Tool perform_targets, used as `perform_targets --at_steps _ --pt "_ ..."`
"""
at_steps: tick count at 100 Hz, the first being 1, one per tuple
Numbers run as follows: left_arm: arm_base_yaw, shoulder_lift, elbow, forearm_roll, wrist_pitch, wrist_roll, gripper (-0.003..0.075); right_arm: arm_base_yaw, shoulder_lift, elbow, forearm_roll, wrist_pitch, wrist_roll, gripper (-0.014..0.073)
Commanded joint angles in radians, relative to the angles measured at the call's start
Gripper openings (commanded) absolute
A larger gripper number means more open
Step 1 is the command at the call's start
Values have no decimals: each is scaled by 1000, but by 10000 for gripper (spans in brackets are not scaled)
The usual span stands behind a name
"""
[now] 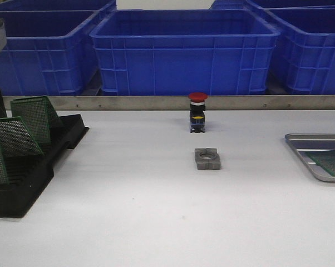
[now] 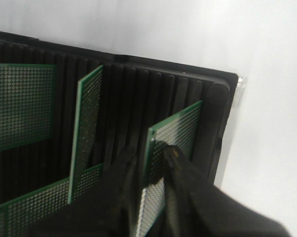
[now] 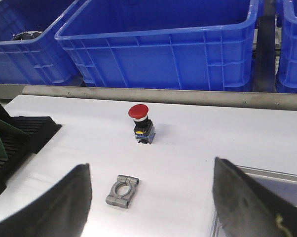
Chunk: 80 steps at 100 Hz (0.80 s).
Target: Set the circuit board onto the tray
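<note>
Matt silver metal tray point(image 1: 301, 146); ribbed black plastic rack point(image 2: 153, 94); perforated green boards point(image 1: 37, 115).

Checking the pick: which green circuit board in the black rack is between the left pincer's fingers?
The upright board at the rack's end nearest the rim corner: the left pincer straddles its edge. The other boards stand or lean deeper in the rack, untouched.

Left hand point(image 2: 151, 173) has its fingers nearly closed, while right hand point(image 3: 148, 197) is spread wide.
</note>
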Motion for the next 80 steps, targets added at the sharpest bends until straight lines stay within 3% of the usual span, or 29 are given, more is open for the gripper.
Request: perform_targets --at_steps 1,5,58,80 --pt "2 -29 -41 -28 0 -2 15 -3 -8 -28 46 20 -6 537" --pt "2 -29 -51 -28 12 -2 -22 -3 -8 -28 46 19 -6 537" --pt "2 -171 -162 -104 299 -3 -20 26 -16 -30 64 19 -6 537" --pt "2 -247 -162 -342 334 -3 -20 38 -16 -30 63 128 -7 537"
